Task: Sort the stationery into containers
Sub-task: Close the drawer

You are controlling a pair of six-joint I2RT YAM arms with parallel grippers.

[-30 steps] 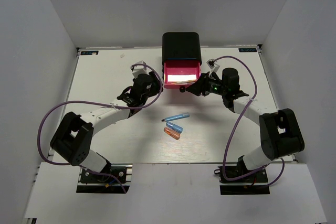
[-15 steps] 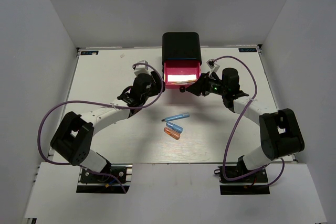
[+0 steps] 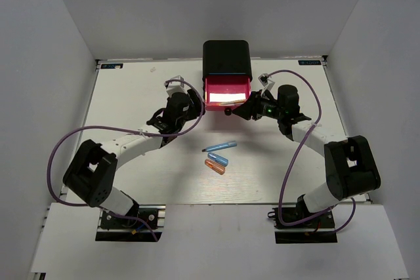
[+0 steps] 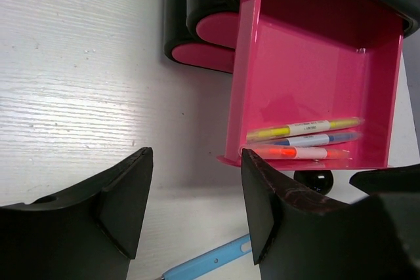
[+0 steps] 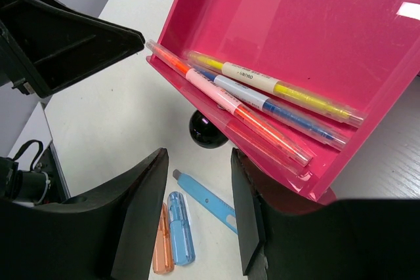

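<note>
The black cabinet (image 3: 227, 58) stands at the back with its top pink drawer (image 3: 227, 93) pulled out. In the drawer lie a yellow pen (image 5: 275, 86), a blue pen (image 5: 279, 108) and an orange-pink pen (image 5: 223, 100). On the table lie a thin blue pen (image 3: 220, 145), a blue capsule (image 3: 218, 159) and an orange capsule (image 3: 214, 166). My left gripper (image 3: 197, 106) is open and empty at the drawer's left front corner, over the table (image 4: 195, 162). My right gripper (image 3: 243, 109) is open and empty at the drawer's right front, near the black knob (image 5: 207, 129).
Two lower pink drawers (image 4: 200, 57) sit shut in the cabinet. White walls enclose the table on three sides. The loose pieces lie mid-table between the two arms (image 5: 180, 237).
</note>
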